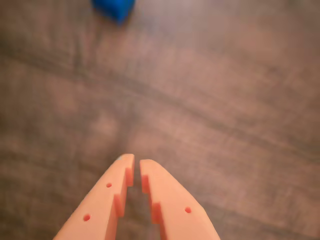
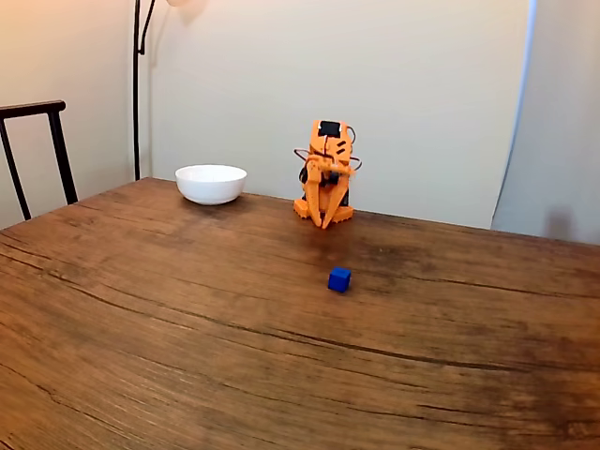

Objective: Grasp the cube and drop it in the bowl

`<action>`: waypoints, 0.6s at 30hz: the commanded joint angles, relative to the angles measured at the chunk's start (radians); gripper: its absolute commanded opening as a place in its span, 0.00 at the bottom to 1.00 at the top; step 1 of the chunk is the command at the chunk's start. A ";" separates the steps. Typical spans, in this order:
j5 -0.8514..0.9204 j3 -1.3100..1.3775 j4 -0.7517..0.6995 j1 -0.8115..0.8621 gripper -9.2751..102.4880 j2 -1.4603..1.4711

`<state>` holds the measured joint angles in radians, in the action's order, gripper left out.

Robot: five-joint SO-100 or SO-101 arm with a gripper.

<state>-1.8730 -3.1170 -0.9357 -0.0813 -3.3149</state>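
The gripper (image 1: 136, 162) is orange, and in the wrist view its two fingers come up from the bottom edge. They are fully shut, with just a thin gap between the tips. Nothing is in that gap, and the tips touch nothing. In the fixed view the arm (image 2: 324, 173) sits folded up at the far side of the table (image 2: 169, 328), with the gripper pointing down.

The cube (image 2: 339, 279) is blue and has no long side. It sits flat on the table with one corner edge turned to the fixed camera. It is in front of the arm and well apart from it. In the wrist view it is a blur at the top edge.

The white bowl (image 2: 211, 183) stands upright, left of the arm in the fixed view.

The table is dark brown wood with wavy lines. A pale wall, a dark chair (image 2: 37, 150) and a thin lamp pole (image 2: 137, 84) are behind it.
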 commanded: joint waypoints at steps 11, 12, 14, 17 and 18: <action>0.067 0.043 0.304 -0.061 0.08 -0.003; 0.064 0.066 0.298 -0.071 0.08 0.006; 0.057 0.118 0.296 -0.071 0.08 0.012; 0.054 0.190 0.273 -0.057 0.08 0.014; 0.063 0.207 0.245 -0.054 0.08 0.014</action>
<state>-1.8162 -2.9882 -0.6611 -0.1442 -3.3027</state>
